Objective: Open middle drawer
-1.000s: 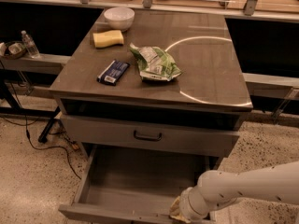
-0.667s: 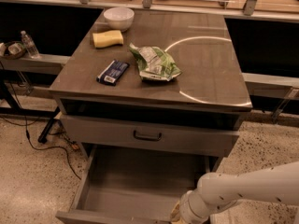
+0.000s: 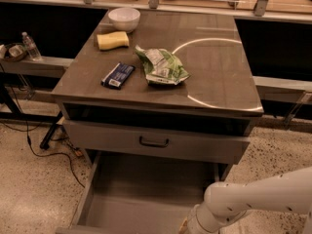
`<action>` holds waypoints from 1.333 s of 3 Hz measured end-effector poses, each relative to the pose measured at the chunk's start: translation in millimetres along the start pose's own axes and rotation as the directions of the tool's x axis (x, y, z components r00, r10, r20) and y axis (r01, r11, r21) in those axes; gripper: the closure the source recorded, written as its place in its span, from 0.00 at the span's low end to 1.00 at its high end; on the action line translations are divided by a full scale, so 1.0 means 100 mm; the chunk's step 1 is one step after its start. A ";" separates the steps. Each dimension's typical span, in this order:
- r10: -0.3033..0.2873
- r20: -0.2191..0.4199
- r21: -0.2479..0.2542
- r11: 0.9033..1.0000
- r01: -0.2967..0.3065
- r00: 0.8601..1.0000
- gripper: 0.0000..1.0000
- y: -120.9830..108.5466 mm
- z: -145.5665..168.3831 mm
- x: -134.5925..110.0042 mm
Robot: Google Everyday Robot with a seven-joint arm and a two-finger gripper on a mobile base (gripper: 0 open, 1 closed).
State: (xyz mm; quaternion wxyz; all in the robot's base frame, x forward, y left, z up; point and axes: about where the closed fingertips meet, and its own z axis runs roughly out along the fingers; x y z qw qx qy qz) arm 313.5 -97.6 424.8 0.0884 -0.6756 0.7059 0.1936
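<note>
The gripper [image 3: 186, 227] is seen at the bottom edge of the view, largely cut off, so its opening and any hold cannot be told. It is placed at the front right end of the middle drawer [image 3: 141, 186], which is drawn well out of the cabinet, its bare grey floor exposed just to the gripper's left and beyond. The white arm [image 3: 253, 196] is extended away to the right. Above and beyond the gripper, a taller drawer front [image 3: 107, 138] with a dark handle [image 3: 153, 142] is found. Farther up, on the cabinet top [image 3: 219, 77], a green bag [image 3: 161, 67], a dark blue packet [image 3: 118, 75], a yellow sponge [image 3: 112, 40] and a white bowl [image 3: 124, 18] are laid.
</note>
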 end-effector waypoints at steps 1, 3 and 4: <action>0.019 0.047 0.048 0.999 -0.021 0.999 1.00 -0.06 -0.15 0.01; -0.085 0.396 0.269 0.963 -0.027 0.914 1.00 -0.59 -1.08 -0.84; -0.107 0.416 0.346 0.937 -0.049 0.903 1.00 -0.56 -1.30 -0.65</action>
